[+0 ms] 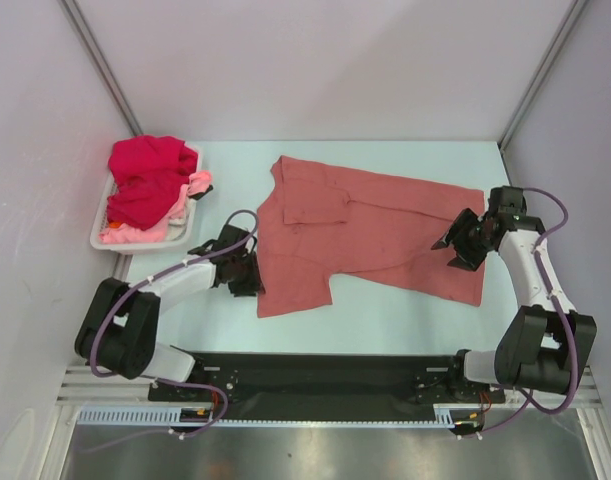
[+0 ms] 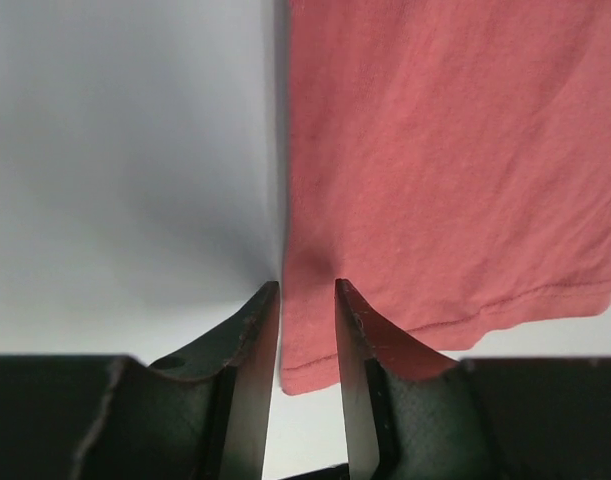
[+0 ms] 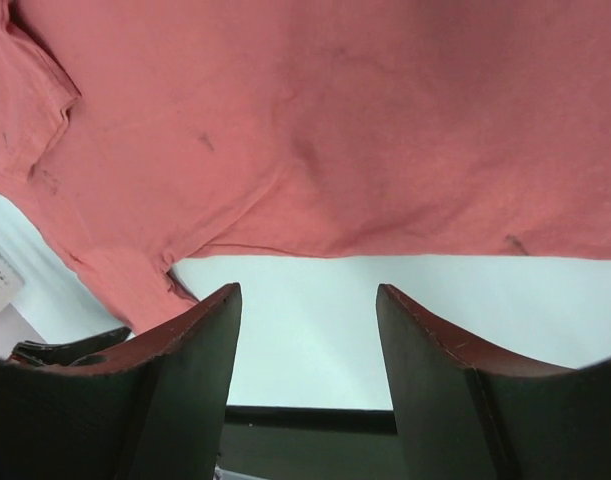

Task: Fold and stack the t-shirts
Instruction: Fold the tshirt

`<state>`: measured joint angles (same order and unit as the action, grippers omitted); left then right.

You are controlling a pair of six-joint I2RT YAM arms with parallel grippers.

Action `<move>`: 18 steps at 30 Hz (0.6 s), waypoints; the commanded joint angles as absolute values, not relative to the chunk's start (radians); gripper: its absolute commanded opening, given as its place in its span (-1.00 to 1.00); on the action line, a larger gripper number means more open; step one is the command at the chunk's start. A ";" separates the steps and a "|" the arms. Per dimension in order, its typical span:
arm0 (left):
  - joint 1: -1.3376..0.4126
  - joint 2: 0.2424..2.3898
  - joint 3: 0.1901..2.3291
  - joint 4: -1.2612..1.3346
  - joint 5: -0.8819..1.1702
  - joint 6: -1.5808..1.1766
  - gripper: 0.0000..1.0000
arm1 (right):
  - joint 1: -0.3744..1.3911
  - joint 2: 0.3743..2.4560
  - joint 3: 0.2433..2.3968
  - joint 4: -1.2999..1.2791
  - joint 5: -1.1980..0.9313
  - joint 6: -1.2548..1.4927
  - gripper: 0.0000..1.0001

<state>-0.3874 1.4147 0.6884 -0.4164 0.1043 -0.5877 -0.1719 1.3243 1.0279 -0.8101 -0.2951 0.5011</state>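
Observation:
A dusty salmon-red t-shirt (image 1: 375, 225) lies spread across the middle of the table, one sleeve folded over its chest. My left gripper (image 1: 253, 264) is low at the shirt's left edge. In the left wrist view its jaws (image 2: 307, 285) stand narrowly apart, straddling the shirt's hemmed corner (image 2: 315, 350) without pinching it. My right gripper (image 1: 450, 250) hovers over the shirt's right part. Its jaws (image 3: 307, 295) are wide open with only bare table between them, the shirt (image 3: 335, 120) lying just beyond. A crimson t-shirt (image 1: 145, 175) and a light pink one (image 1: 135, 233) are heaped in the basket.
The white plastic basket (image 1: 100, 235) stands at the far left beside the left arm. Grey walls close in the table at the back and on both sides. The black base rail (image 1: 315, 375) runs along the near edge.

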 commanded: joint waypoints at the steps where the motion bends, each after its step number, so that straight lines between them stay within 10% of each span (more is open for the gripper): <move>1: -0.411 1.459 0.709 -0.387 0.115 -0.609 -0.29 | -0.204 1.301 1.026 -0.799 -0.336 0.460 0.25; 8: -0.449 1.511 0.758 -0.466 0.035 -0.611 -0.31 | -0.221 1.313 1.026 -0.782 -0.348 0.468 0.25; 18: -0.451 1.506 0.834 -0.515 0.037 -0.566 -0.99 | -0.253 1.304 0.930 -0.779 -0.279 0.534 0.19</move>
